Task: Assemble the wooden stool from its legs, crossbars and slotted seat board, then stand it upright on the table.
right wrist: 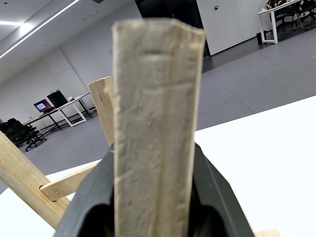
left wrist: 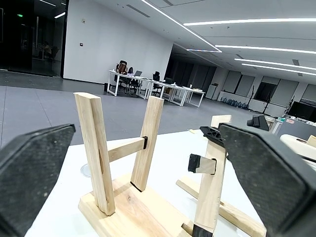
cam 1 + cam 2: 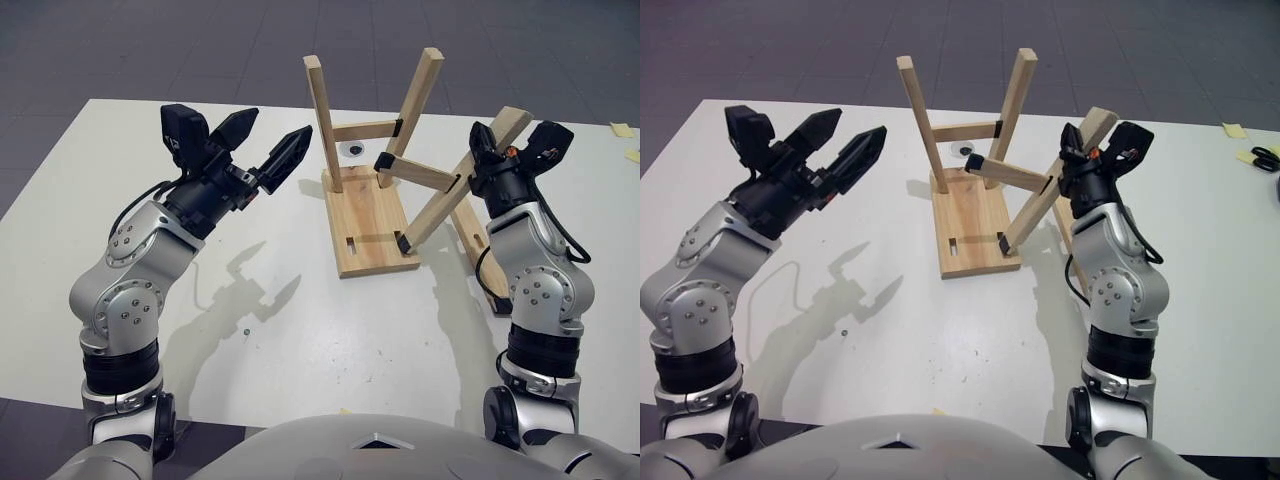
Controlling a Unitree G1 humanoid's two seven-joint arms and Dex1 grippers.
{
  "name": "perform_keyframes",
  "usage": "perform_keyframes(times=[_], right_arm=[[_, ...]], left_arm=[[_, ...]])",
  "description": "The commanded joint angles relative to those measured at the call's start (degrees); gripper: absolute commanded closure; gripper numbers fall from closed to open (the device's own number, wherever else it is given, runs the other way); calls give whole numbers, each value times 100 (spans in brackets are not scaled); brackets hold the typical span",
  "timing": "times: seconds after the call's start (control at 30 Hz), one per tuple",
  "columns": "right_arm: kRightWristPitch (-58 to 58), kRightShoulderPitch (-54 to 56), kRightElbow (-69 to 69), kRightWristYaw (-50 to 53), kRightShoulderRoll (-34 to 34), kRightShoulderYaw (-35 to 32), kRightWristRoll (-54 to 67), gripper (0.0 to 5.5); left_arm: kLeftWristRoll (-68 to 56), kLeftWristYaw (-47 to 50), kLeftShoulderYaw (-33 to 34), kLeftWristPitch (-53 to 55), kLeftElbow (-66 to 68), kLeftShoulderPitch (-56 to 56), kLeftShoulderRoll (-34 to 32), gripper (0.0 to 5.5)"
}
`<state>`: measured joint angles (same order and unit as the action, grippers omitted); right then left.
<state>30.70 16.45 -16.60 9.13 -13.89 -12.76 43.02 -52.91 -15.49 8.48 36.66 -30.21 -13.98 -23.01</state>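
Our right gripper point(image 3: 487, 155) clamps the tilted leg point(image 3: 435, 210), whose lower end meets the seat board point(image 3: 362, 245), while our left gripper point(image 3: 276, 132) hovers spread open beside the standing legs point(image 3: 325, 125).

Honestly, nothing readable here. The seat board point(image 3: 362, 215) and the leg point(image 1: 158, 123) seen up close are plain wood grain as far as I can tell. The yellow notes point(image 3: 621, 130) at the far right edge of the worktop point(image 3: 300, 330) are too small to make out any writing. There's a little green lit sign point(image 2: 19, 15) high up in the dark room behind and a glowing laptop screen point(image 1: 41, 105) on a far desk, both way too tiny to read.
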Motion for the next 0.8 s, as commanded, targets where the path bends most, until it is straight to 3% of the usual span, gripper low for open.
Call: perform_keyframes(times=[0.03,0.53,0.8], right_arm=[[-10,168,275,-329,-21,-60,-120,446],[-768,784,766,-1020,358,159,-988,448],[-994,584,1028,-1302,371,215,-1364,448]], left_arm=[[103,-18,-90,0,14,9,74,10],[114,-167,-218,111,51,20,169,10],[117,-202,-265,119,50,38,186,10]])
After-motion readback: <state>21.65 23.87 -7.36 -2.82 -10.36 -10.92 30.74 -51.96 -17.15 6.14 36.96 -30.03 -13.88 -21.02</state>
